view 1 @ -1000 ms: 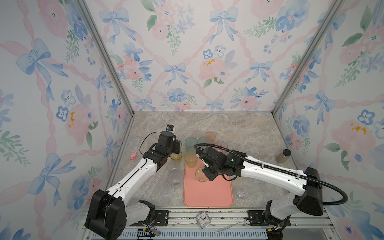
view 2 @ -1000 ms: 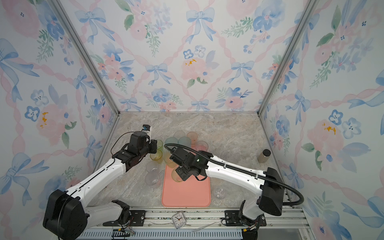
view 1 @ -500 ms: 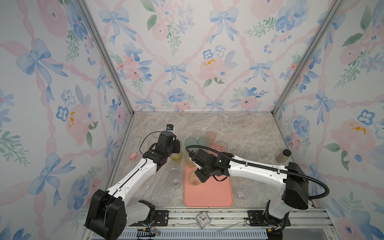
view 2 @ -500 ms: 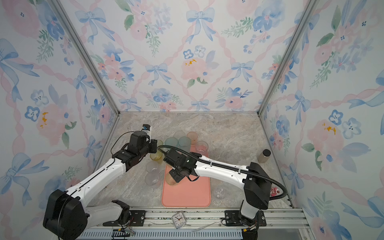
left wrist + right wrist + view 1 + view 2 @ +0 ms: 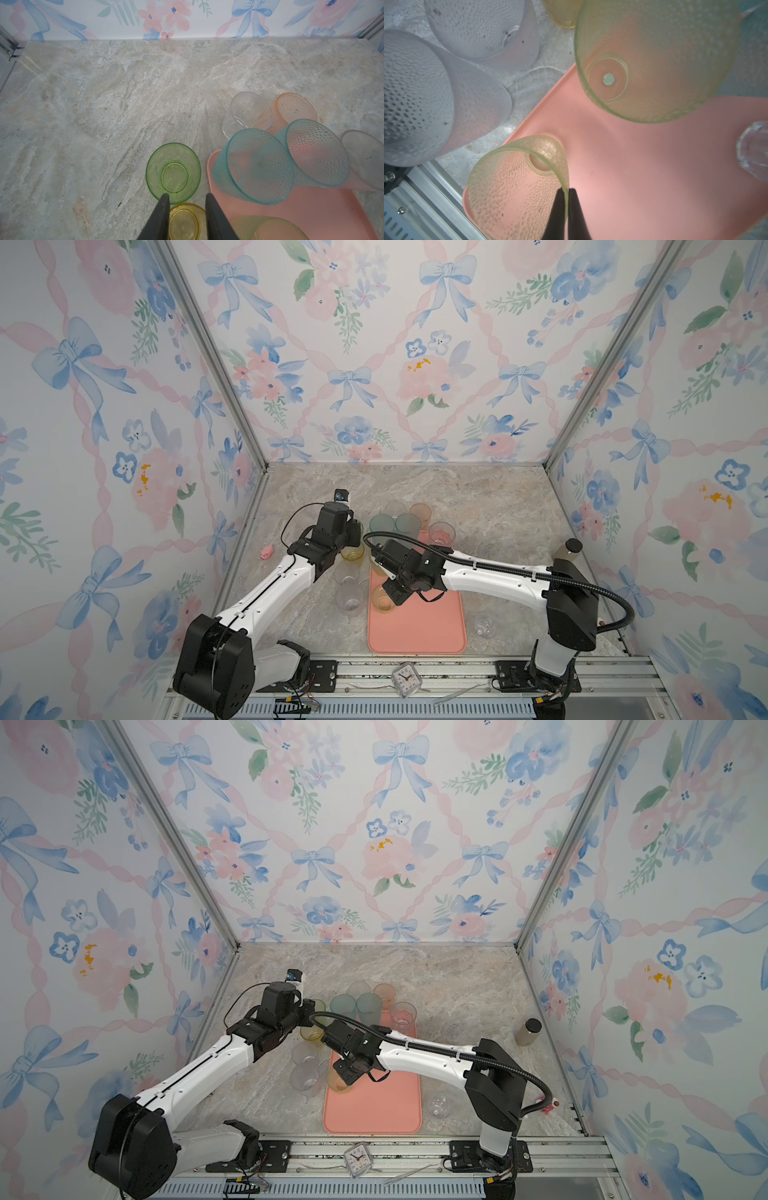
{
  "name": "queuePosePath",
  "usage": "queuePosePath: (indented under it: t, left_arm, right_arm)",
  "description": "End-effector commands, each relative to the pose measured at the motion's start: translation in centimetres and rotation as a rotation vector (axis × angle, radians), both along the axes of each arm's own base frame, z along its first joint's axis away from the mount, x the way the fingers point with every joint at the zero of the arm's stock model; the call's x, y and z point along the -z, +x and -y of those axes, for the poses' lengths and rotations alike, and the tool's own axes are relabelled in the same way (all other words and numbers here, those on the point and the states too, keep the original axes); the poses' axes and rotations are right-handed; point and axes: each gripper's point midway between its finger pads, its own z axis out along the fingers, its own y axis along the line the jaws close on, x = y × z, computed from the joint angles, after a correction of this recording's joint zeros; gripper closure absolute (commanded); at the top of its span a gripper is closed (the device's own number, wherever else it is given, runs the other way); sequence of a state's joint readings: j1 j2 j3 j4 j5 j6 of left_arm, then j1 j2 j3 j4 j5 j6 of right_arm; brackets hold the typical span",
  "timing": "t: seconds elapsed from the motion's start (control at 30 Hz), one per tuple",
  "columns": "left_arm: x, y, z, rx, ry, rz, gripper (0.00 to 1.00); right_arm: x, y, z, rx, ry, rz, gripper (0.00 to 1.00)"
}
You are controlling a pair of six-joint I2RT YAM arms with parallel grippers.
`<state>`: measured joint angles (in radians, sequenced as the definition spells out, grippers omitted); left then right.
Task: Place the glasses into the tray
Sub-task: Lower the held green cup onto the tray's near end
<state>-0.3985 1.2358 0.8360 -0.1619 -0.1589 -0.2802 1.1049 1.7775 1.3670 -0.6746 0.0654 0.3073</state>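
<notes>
At tray (image 5: 633, 166): glass (image 5: 508, 187) in R gripper (image 5: 568, 190)

The right arm (image 5: 490, 578) is swinging leftward across the salmon-pink tray (image 5: 419, 626), and its dark shoulder block (image 5: 571, 614) is turning the same way. The right pincer (image 5: 567, 190), clamped on the rim of a yellow-green dimpled tumbler (image 5: 382, 600), is carrying that tumbler along. A second ago the tumbler was further in on the tray. Now it is arriving at the tray's left rim, slightly nearer the front, just beside a clear tumbler (image 5: 349, 599) standing on the surface (image 5: 478, 506).
</notes>
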Motion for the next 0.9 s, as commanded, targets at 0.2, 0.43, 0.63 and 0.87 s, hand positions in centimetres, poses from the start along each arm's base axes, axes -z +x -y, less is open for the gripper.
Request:
queuePosePath:
  t: [0.2, 0.43, 0.63, 0.87]
  left_arm:
    - [-0.6, 0.6, -0.3, 0.001, 0.024, 0.017, 0.68]
    - [-0.4, 0.6, -0.6, -0.005, 0.026, 0.014, 0.67]
    - [-0.4, 0.6, -0.5, -0.001, 0.027, 0.013, 0.67]
    - [-0.5, 0.5, -0.6, -0.002, 0.031, 0.016, 0.67]
  right_arm:
    - [-0.1, 1.6, -1.0, 0.025, 0.036, -0.001, 1.0]
    - [0.1, 2.0, -1.0, 0.031, 0.036, -0.003, 0.99]
    - [0.5, 2.1, -0.9, 0.037, 0.03, -0.011, 0.97]
    - [0.5, 2.7, -1.1, 0.055, 0.045, -0.008, 0.97]
